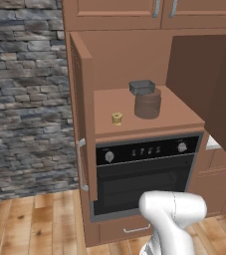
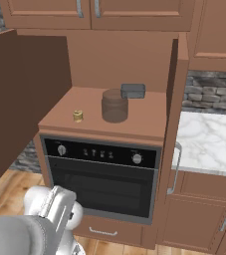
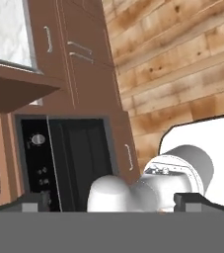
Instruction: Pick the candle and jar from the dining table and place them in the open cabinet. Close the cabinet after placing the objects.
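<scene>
In the left base view a grey stone wall (image 1: 22, 94) fills the left side above a wooden floor (image 1: 35, 224). Next comes the cabinet (image 1: 134, 55), both doors swung wide: the left door (image 1: 83, 119) stands edge-on with its silver bar handle (image 1: 80, 164) low on the outer face, and the right door (image 1: 214, 84) hangs out toward the camera. On the cabinet's shelf (image 1: 176, 112) the candle (image 1: 116, 118) sits near the front edge toward the left corner, upright and well apart from the jar (image 1: 147, 103), which stands near the middle of the shelf. A dark grey lid-like block (image 1: 142, 87) sits at the jar's top on its rear side; whether it rests on the jar or behind it I cannot tell. Below the shelf is a black-fronted oven (image 1: 144, 174) with a row of knobs, and under it a drawer (image 1: 134, 230). The right base view shows the same candle (image 2: 77, 115) left of the jar (image 2: 115, 105), and farther right a white marble surface (image 2: 209, 142) over lower cabinet doors. In the hand view the hand (image 3: 113, 203) points at the floor and the oven front, its two dark fingertips (image 3: 30, 203) spread as wide as they go, with nothing between them.
</scene>
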Tool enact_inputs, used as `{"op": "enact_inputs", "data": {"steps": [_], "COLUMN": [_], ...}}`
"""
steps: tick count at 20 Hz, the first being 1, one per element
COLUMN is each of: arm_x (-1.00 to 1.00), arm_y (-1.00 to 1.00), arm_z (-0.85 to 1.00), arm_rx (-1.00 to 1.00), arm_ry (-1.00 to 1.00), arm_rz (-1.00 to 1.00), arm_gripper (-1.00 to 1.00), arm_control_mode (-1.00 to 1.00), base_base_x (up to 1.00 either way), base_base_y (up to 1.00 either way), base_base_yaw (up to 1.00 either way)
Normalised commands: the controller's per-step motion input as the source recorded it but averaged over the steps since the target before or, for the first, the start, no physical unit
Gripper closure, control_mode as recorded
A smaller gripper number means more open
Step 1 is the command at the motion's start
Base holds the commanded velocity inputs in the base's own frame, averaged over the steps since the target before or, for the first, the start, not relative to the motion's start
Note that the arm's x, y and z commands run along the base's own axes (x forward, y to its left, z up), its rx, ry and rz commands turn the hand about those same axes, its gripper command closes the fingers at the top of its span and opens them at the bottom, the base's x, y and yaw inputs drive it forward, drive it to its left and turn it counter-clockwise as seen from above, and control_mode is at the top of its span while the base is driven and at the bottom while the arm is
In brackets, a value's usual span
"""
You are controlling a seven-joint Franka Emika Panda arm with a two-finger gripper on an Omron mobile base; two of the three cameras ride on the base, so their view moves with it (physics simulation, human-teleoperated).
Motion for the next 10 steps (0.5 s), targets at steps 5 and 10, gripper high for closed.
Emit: {"op": "enact_inputs", "data": {"steps": [5,10], "arm_x": [-0.44,-0.03], "arm_y": [-0.18,-0.28], "arm_z": [-0.13,-0.07], "arm_rx": [0.06,0.09], "arm_ry": [-0.25,-0.21], "arm_rz": [-0.07,-0.01], "arm_gripper": [-1.0,-1.0], "arm_control_mode": [-1.0,-1.0], "base_base_x": [0.0,0.0], "base_base_y": [0.0,0.0], "base_base_yaw": [0.0,0.0]}}
